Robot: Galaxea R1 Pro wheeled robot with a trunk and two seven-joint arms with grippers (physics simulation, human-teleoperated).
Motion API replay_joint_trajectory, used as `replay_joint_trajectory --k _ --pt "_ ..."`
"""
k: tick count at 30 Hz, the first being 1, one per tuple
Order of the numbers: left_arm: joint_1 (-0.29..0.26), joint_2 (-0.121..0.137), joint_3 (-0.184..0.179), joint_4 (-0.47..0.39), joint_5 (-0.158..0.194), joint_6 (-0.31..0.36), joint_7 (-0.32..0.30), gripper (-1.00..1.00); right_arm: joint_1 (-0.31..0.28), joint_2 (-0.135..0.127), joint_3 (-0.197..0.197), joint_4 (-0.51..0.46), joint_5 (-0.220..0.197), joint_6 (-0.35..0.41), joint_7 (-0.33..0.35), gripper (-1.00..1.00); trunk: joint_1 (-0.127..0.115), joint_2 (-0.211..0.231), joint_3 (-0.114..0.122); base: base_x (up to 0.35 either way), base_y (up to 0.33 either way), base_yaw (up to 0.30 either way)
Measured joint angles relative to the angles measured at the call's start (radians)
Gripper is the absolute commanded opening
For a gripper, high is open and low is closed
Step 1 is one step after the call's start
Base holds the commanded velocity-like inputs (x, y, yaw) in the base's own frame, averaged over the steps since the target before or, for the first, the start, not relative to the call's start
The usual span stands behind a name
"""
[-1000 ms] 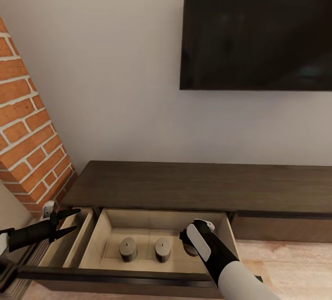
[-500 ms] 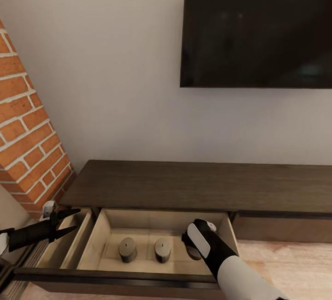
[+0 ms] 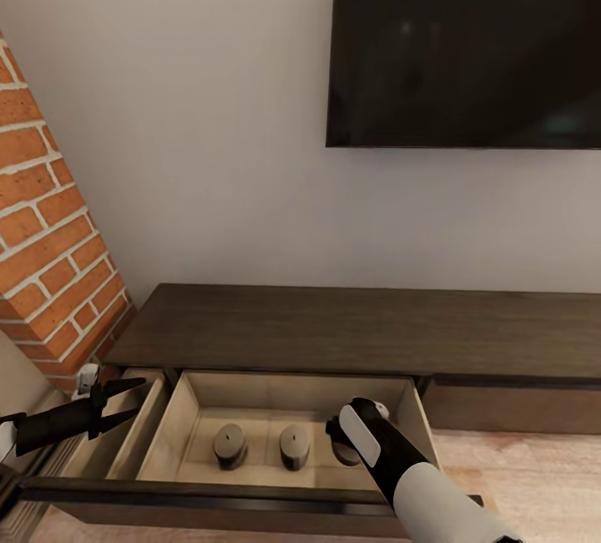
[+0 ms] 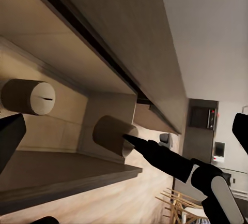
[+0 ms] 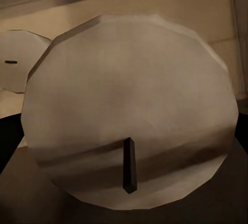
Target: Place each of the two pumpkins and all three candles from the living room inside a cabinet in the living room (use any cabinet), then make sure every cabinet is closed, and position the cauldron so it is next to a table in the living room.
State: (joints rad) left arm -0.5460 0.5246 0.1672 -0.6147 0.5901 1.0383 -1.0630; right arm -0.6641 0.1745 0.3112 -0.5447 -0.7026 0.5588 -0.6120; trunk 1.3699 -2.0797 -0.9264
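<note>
Inside the open pale-wood drawer (image 3: 188,443) of the long dark cabinet (image 3: 351,330), the right gripper (image 3: 344,443) reaches down over a candle (image 5: 132,113), whose flat top and wick loom before the wrist camera; whether its jaws clasp it cannot be told. Two more candles (image 3: 229,446) (image 3: 294,447) stand upright beside it on the drawer floor. The left gripper (image 3: 125,403) hovers with jaws spread over the neighbouring drawer. Beyond rise a brick column (image 3: 50,234), a pale wall (image 3: 209,125) and a dark television (image 3: 467,42).
</note>
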Motion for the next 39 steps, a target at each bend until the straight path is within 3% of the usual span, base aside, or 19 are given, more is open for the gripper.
replay_joint_trajectory --k 5,9,19,36,39 --pt "0.000 0.000 0.000 0.000 0.000 0.000 0.000 1.00 0.000 0.000 0.000 0.000 0.000 0.000 0.003 -1.00 0.019 -0.035 -0.016 0.000 0.000 0.000" --pt "0.000 0.000 0.000 0.000 0.000 0.000 0.000 1.00 0.000 0.000 0.000 0.000 0.001 -0.002 0.004 -1.00 0.019 -0.035 -0.016 0.000 0.000 0.000" --pt "0.000 0.000 0.000 0.000 0.000 0.000 0.000 1.00 0.000 0.000 0.000 0.000 0.001 -0.002 0.004 -1.00 0.058 -0.105 -0.047 0.000 0.000 0.000" --pt "0.000 -0.001 -0.001 0.000 0.001 0.001 -0.002 1.00 0.000 0.000 0.000 0.001 0.001 -0.001 0.004 -1.00 0.058 -0.105 -0.047 0.055 0.005 0.000" --pt "0.000 0.000 0.000 0.000 0.000 0.001 -0.002 1.00 0.000 0.000 0.000 0.002 0.001 0.000 0.004 -1.00 0.069 -0.126 -0.056 0.005 0.000 0.000"
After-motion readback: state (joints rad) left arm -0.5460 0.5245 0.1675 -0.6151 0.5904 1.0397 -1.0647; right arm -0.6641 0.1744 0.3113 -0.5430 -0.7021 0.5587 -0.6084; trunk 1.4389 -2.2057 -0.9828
